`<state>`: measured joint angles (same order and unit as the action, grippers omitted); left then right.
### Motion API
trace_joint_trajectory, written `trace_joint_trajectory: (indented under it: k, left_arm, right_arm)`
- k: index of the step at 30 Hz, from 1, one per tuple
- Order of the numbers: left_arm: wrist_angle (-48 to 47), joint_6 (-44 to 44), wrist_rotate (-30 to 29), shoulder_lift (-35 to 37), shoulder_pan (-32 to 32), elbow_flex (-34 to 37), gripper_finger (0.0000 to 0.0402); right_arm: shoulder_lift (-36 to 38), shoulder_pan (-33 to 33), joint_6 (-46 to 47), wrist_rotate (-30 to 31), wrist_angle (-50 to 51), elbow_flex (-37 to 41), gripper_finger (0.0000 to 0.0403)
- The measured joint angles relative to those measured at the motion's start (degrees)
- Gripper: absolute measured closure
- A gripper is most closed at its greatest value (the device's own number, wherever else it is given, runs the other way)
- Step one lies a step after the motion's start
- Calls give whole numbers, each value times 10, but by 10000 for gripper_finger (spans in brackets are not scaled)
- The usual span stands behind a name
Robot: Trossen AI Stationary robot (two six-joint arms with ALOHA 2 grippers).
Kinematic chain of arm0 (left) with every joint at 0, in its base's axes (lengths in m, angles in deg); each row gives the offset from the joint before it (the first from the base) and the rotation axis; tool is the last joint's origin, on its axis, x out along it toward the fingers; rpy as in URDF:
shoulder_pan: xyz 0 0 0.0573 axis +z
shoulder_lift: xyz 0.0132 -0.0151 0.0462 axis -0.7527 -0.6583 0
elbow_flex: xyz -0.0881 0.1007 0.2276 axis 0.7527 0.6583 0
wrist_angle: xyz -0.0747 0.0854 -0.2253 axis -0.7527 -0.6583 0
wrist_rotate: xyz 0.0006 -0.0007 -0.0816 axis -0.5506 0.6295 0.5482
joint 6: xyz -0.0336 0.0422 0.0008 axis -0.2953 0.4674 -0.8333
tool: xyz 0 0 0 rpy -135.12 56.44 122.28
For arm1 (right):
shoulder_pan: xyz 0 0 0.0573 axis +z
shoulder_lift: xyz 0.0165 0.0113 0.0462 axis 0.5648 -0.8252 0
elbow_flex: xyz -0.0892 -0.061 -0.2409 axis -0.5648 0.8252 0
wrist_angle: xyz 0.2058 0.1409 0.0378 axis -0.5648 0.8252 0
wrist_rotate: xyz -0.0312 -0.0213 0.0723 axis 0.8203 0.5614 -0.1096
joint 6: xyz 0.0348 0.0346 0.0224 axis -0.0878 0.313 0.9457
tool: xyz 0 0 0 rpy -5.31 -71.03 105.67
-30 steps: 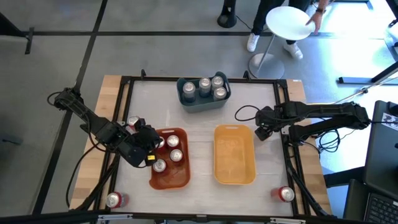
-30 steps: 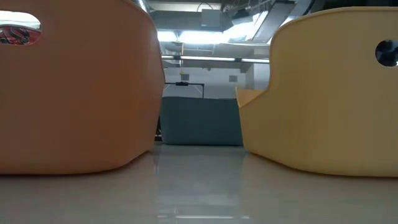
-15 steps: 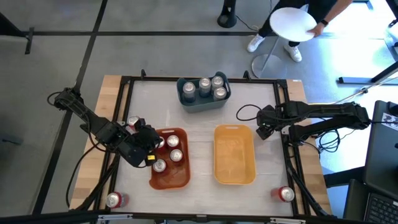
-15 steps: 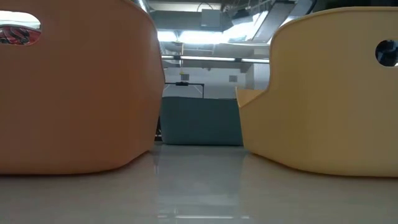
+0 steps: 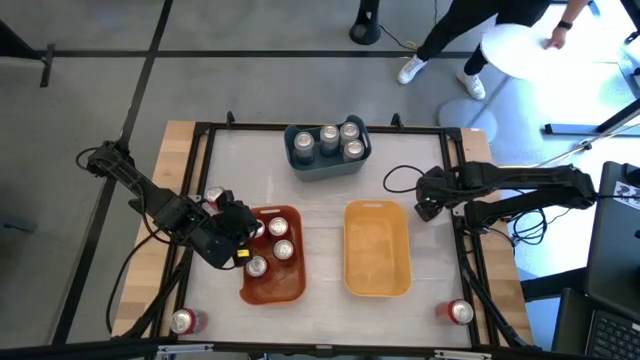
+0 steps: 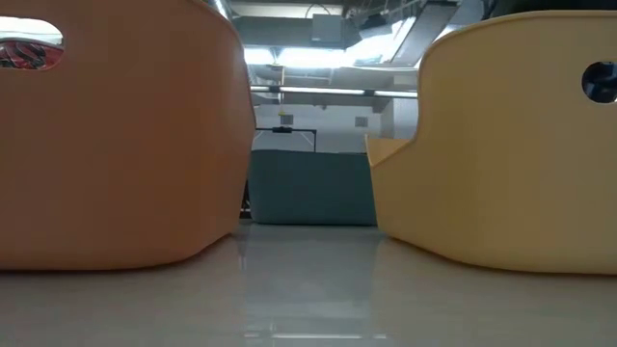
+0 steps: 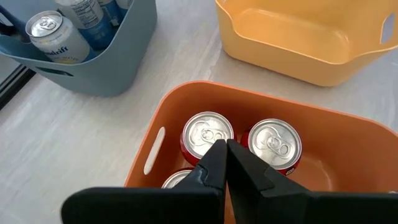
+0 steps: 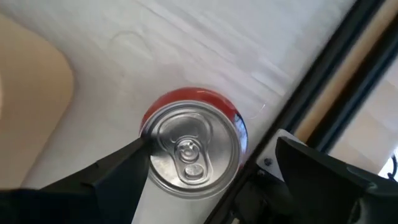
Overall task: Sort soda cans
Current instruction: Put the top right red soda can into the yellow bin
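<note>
Cans are sitting in many spots on the pale tabletop [image 5: 320,195]. We are seeing four red cans with silver tops [image 5: 279,239] inside the orange plastic bin [image 5: 272,285] near the left side. Four silver-grey cans [image 5: 330,140] are standing in the small blue-grey plastic bin [image 5: 325,165] at the far edge. The yellow plastic bin [image 5: 377,250] is sitting beside the orange one, a little apart.

We are looking at the left claw [image 7: 225,163] hanging just over the orange bin's left end. Its two dark fingers are pressed together and are holding nothing. Two of the red cans are standing right under it, touching each other.

The right claw [image 8: 205,165] is reaching low at the right edge of the tabletop, past the yellow bin's far corner. Its fingers are spread wide on both sides of one upright red can with a silver top [image 8: 191,146]. One finger seems to be touching it, but they are not squeezing it.

One loose red can [image 5: 184,321] is standing near the front left corner. Another loose red can [image 5: 460,312] is standing near the front right corner.
</note>
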<state>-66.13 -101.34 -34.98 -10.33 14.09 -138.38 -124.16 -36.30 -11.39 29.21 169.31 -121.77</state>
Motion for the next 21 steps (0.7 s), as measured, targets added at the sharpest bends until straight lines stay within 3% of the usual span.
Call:
trace_joint_trajectory:
  k: [14, 21]
  left_arm:
    - [0, 0, 0, 0, 0, 0, 400]
    - [0, 0, 0, 0, 0, 0, 400]
  right_arm:
    - [30, 0, 31, 22, 39, 1, 59]
    - [31, 0, 27, 7, 36, -37, 59]
